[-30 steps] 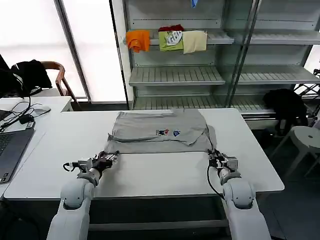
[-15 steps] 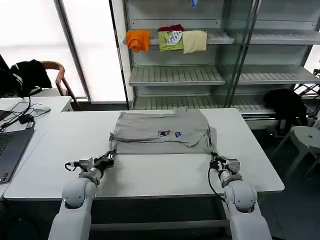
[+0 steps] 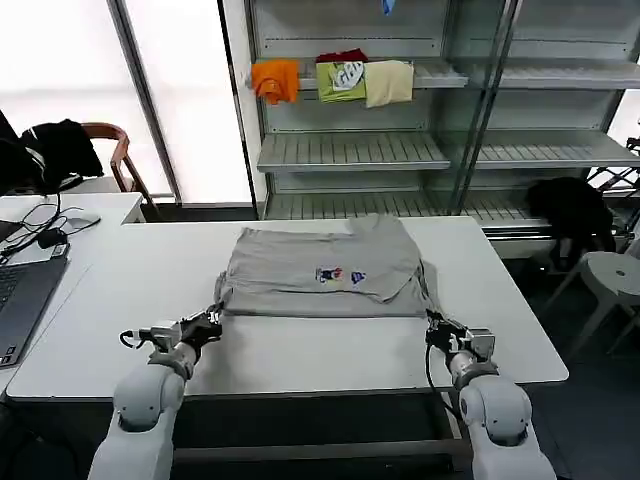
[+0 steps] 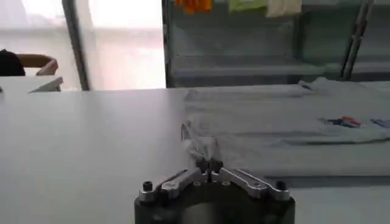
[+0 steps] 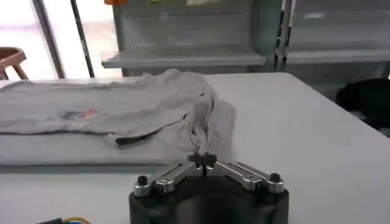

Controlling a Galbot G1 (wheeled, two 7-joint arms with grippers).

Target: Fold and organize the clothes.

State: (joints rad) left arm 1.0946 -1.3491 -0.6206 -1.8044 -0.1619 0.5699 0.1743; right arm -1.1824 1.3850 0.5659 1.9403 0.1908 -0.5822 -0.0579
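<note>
While both claws pinch shirt (image 3: 325, 272).

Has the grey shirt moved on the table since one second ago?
Yes. The grey shirt has slid toward the table's near edge, away from the shelves: both grippers, left and right, pinch its near corners and have drawn back.

Light grey short-sleeved cotton shirt (image 3: 325, 272): uniform grey, with a small red, blue and white chest print. Flat white desk (image 3: 120, 280): plain, no pattern. Left hand (image 3: 211, 322) and right hand (image 3: 436, 327): black and silver metal. Garments on the grey metal shelf (image 3: 350, 150): one orange (image 3: 276, 79), one green with white lettering (image 3: 342, 79), one cream (image 3: 390, 82).
</note>
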